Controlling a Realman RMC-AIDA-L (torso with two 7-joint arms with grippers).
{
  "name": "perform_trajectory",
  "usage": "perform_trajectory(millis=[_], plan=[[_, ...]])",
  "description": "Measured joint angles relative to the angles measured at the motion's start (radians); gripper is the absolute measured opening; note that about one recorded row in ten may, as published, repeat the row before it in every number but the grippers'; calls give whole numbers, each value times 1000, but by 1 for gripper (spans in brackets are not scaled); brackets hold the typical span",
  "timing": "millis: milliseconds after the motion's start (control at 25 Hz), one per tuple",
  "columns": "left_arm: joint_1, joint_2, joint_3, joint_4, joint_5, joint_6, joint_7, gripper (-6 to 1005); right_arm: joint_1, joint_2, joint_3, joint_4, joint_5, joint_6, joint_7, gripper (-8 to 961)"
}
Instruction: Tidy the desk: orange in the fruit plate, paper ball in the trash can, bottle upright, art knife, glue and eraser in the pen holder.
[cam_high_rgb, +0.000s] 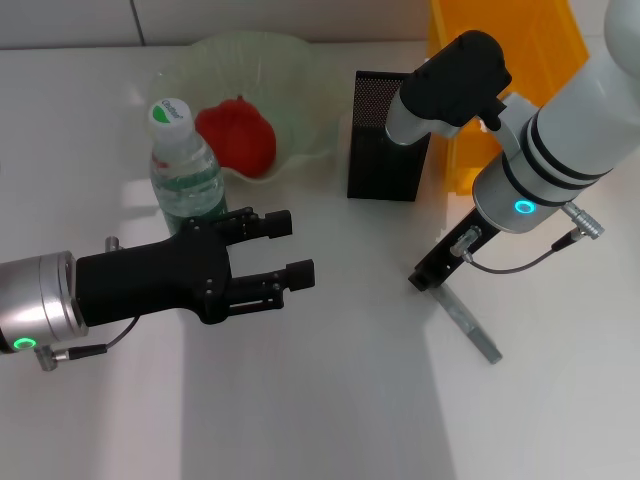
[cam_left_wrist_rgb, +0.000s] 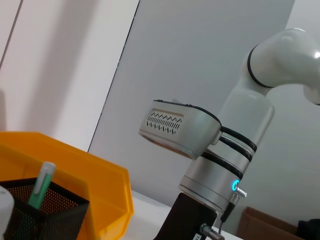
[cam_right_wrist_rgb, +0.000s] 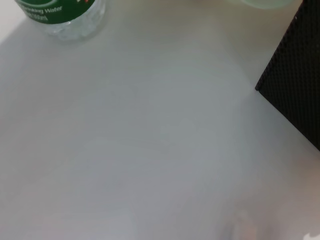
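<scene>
two arms shared the desk. at the left, the left gripper (cam_high_rgb: 275, 252) hovered with its fingers spread apart and nothing between them, pointing toward the middle of the table (cam_high_rgb: 330, 400). the bottle (cam_high_rgb: 184, 170) stood upright just behind it, close to the upper finger. behind the bottle the fruit plate (cam_high_rgb: 300, 90) already held the orange (cam_high_rgb: 237, 137), which looked quite red.

further right stood the black mesh pen holder (cam_high_rgb: 385, 140), and the left wrist view showed a green, whitish-capped pen-like item (cam_left_wrist_rgb: 40, 186) sticking out of it. behind it sat the yellow bin (cam_high_rgb: 500, 60), probably the trash can.

at the right, the right gripper (cam_high_rgb: 432, 272) reached down close to the table; i could not tell whether its fingers were open or closed. the grey art knife (cam_high_rgb: 468, 322) lay flat on the table, running from just under that gripper's tip away toward the front edge, so it lay right at the hand. contact was not clear.

risks, as i judged them: the knife was thin and flat, so a pinch could skate off it or push it along the table instead of lifting it. the left gripper sat so near the bottle that a careless sweep backward could tip it over.
</scene>
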Motion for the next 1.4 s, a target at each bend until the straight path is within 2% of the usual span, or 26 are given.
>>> perform_trajectory(millis=[240,440,520,560,600,640,680,760,800,840,880,920,960,1000,1040,1120,1160,1200,1320,1360,1400], plan=[[1,0,0,-4,0,-3,4,754,-5,0,0,-5,1,0,-9,233],[3,0,0,-4,0,-4,5,754,-16,0,2,-36,20,-10,-17,140],[5,0,0,-3,0,-4,5,754,-35,-3,14,-85,44,-33,-30,140],[6,0,0,-1,0,-3,5,754,-67,-6,46,-168,61,-66,-44,140],[6,0,0,-1,0,-3,5,754,-67,-6,46,-168,61,-66,-44,141],[7,0,0,0,0,-2,4,755,-115,-7,106,-301,70,-106,-56,141],[8,0,0,0,0,0,3,755,-115,-7,106,-301,70,-106,-56,141],[10,0,-1,0,0,3,3,755,-213,-5,210,-509,134,-111,-83,141],[10,0,-1,0,0,3,3,755,-213,-5,210,-509,134,-111,-83,140],[10,0,-1,0,0,3,3,755,-282,-4,309,-579,255,-72,-137,138],[10,0,-1,-1,0,3,3,755,-282,-4,309,-579,255,-72,-137,137],[10,0,-1,-2,0,4,3,755,-316,-4,363,-588,347,-48,-181,135],[10,0,0,-5,0,4,3,755,-363,-7,474,-550,588,-17,-293,134],[10,0,0,-5,0,4,3,755,-363,-7,474,-550,588,-17,-293,134],[10,0,0,-6,-1,4,3,755,-372,-9,517,-504,702,-14,-352,134],[10,-1,0,-6,-1,4,3,756,-378,-9,608,-349,908,-19,-491,133],[10,-1,0,-6,0,4,2,756,-365,-10,665,-159,1063,-40,-641,133],[10,-1,0,-6,0,4,2,756,-365,-10,665,-159,1063,-40,-641,133],[9,-1,0,-3,0,5,-2,756,-312,-25,745,179,1261,-106,-906,132],[8,-1,0,-2,0,6,-4,756,-274,-36,784,339,1313,-126,-1029,132],[8,-1,0,-2,0,6,-4,756,-274,-36,784,339,1313,-126,-1029,132]])
